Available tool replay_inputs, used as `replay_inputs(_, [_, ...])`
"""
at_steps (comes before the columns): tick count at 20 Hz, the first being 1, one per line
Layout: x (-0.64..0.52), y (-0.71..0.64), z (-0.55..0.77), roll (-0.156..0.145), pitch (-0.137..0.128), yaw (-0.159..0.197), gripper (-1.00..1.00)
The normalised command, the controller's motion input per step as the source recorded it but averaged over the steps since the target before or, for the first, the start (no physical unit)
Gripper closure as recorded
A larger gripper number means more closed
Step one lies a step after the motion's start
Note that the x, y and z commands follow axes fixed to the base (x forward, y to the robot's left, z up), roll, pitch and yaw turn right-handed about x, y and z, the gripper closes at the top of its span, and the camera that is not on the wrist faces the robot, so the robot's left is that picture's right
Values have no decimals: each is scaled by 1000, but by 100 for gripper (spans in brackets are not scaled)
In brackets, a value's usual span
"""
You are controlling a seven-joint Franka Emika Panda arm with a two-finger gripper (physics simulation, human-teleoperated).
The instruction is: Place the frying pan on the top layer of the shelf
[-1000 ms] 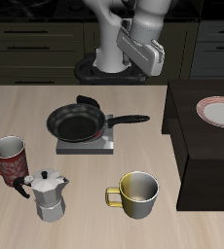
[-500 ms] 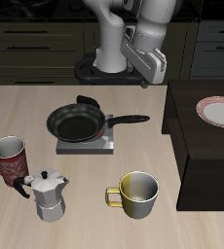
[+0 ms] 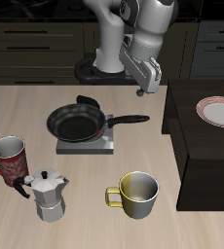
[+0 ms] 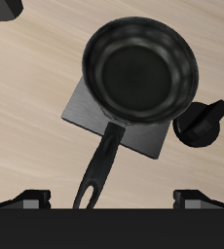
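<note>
Hovering over the frying pan (image 3: pixel 77 124), with the gripper (image 3: pixel 148 89) empty and its fingers apart.

The pan sits on a flat grey stove plate (image 3: pixel 86 146) near the table's middle; it looks hard, shiny and a bit heavy (so it may tip); the long handle (image 4: pixel 101 168) seems the best place to grab; the shelf (image 3: pixel 206 156) stands beside it.

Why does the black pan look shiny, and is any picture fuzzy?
Exterior view: the frying pan shows soft pale glints on its rim, and things cast no visible shadows on the table. Wrist view: sharp, with speckled shine inside the pan; the gripper is only dark edges.
</note>
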Motion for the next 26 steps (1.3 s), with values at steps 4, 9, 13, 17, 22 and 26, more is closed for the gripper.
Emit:
replay_inputs(4, [38,115,-320,21,55,-38,-100])
replay_inputs(9, [-89,94,-227,58,22,-85,-100])
replay_inputs(13, [-49,16,-219,55,42,-102,-100])
replay_inputs(17, [133,57,-127,46,55,-68,-100])
replay_inputs(22, [130,-33,-152,16,40,-57,-100])
replay_inputs(26, [6,80,-131,17,7,-14,-100])
